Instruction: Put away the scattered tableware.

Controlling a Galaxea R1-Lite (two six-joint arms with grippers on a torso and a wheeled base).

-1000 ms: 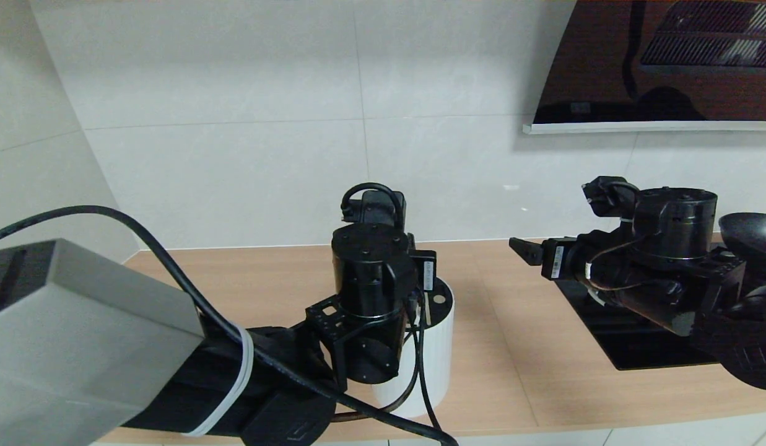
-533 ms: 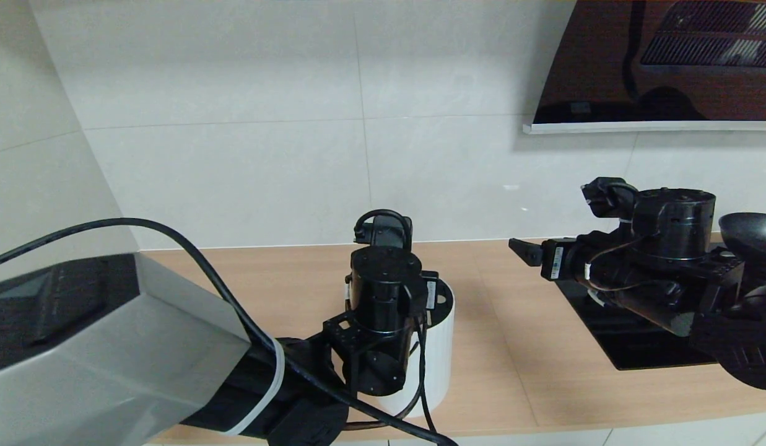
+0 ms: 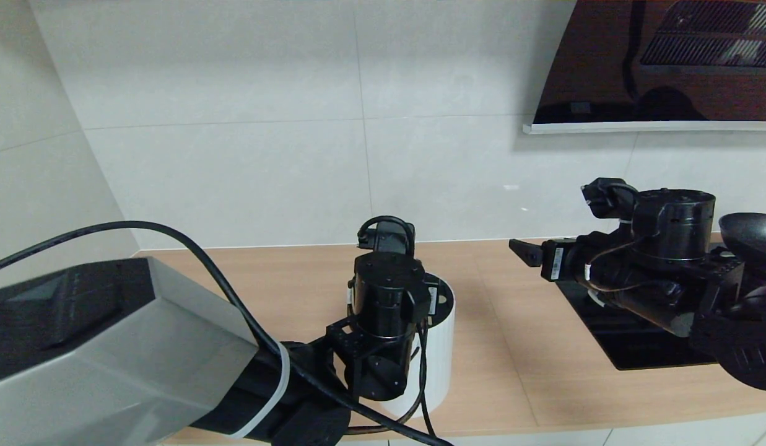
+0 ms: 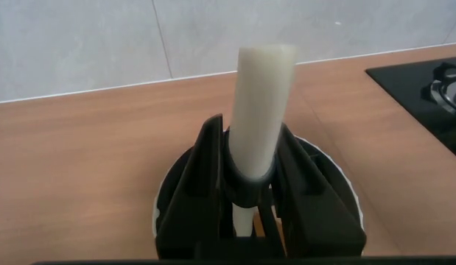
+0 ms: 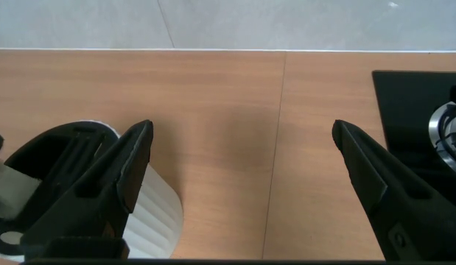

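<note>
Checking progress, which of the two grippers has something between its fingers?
The left gripper, opening around a white handle over the white holder; the right gripper is open and empty.

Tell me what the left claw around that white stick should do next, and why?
Probably keep opening, then back away. The left claw is opening around the white handle, which stands upright directly above the white holder with its black slotted top, so opening further should release it. Whether its tip is already in a slot is hidden.
</note>
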